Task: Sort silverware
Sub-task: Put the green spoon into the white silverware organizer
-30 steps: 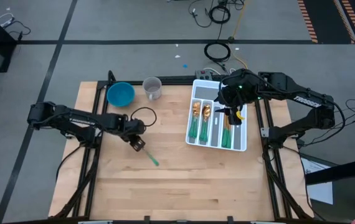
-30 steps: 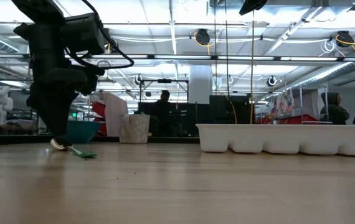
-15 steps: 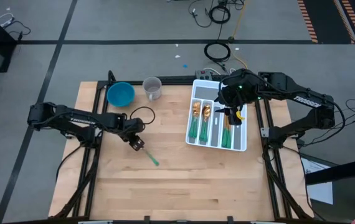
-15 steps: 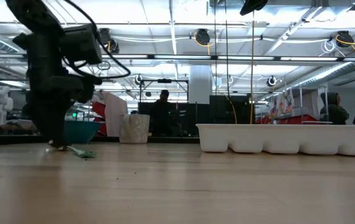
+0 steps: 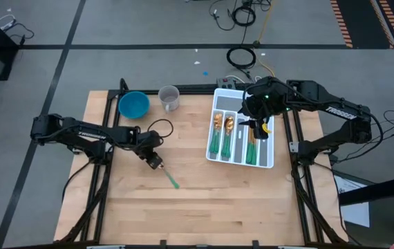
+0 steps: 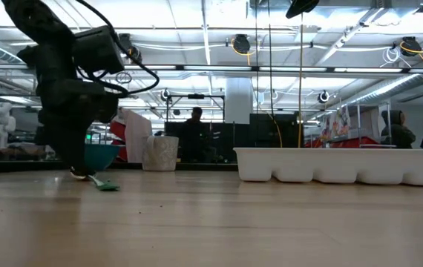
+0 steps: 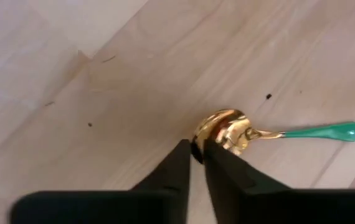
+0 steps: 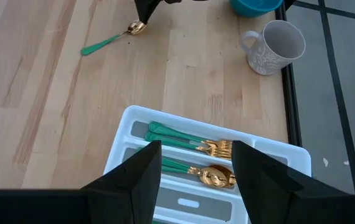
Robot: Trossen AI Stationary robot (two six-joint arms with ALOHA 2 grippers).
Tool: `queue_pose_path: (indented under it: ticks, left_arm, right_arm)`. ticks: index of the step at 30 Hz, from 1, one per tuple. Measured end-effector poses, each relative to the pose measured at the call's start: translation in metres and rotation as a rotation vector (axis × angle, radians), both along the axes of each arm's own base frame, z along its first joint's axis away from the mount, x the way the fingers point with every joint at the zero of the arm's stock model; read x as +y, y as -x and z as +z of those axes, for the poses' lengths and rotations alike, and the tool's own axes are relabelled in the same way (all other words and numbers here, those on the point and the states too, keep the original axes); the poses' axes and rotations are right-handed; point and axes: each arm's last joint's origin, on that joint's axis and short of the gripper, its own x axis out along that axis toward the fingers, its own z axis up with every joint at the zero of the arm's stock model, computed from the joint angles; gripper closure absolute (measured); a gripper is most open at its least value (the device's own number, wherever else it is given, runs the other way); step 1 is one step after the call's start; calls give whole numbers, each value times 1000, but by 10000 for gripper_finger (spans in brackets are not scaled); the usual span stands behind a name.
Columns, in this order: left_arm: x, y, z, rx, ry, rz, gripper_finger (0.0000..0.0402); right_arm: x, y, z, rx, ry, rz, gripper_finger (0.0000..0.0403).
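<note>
A spoon (image 5: 169,177) with a gold bowl and a slim green handle lies flat on the wooden table left of the middle. My left gripper (image 7: 196,149) points steeply down at its bowl end, fingers almost together. More silverware with green handles (image 8: 177,134) lies in the white tray (image 5: 240,142) on the right. My right gripper (image 8: 196,180) hangs open above that tray, nothing between its fingers. My left gripper has the outer edge of the spoon's gold bowl (image 7: 210,132) between its two fingertips, coming from above and slanting from the table's left. The spoon lies flat on the table, its green handle (image 7: 314,132) pointing away from the fingers toward the near right.
A blue bowl (image 5: 133,104) and a patterned mug (image 5: 169,97) stand at the table's far edge, left of the tray. A black cable loop (image 5: 159,128) lies behind my left gripper. Bare wood stretches across the near half of the table (image 5: 204,207).
My left gripper has tipped more steeply down onto the spoon's bowl and its fingers have closed in on it. The spoon has slid a little toward the table's right and near edge, staying flat on the wood.
</note>
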Motion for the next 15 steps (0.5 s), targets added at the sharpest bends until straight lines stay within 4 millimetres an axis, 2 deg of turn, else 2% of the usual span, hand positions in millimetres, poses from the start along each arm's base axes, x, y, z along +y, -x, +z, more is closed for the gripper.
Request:
queue_pose_path:
  ticks: [2, 4, 11, 15]
  left_arm:
    - [0, 0, 0, -6, -2, -2, 378]
    - [0, -1, 0, -13, -9, -20, 392]
    - [1, -6, 3, -60, -36, -11, 398]
    - [3, -17, 16, -139, -69, -9, 399]
  right_arm:
    - [0, 0, 0, 0, -3, -3, 218]
    - [0, 0, 0, 0, -8, -9, 218]
    - [0, 0, 0, 1, -7, -8, 218]
    - [0, 1, -1, 20, 7, 10, 218]
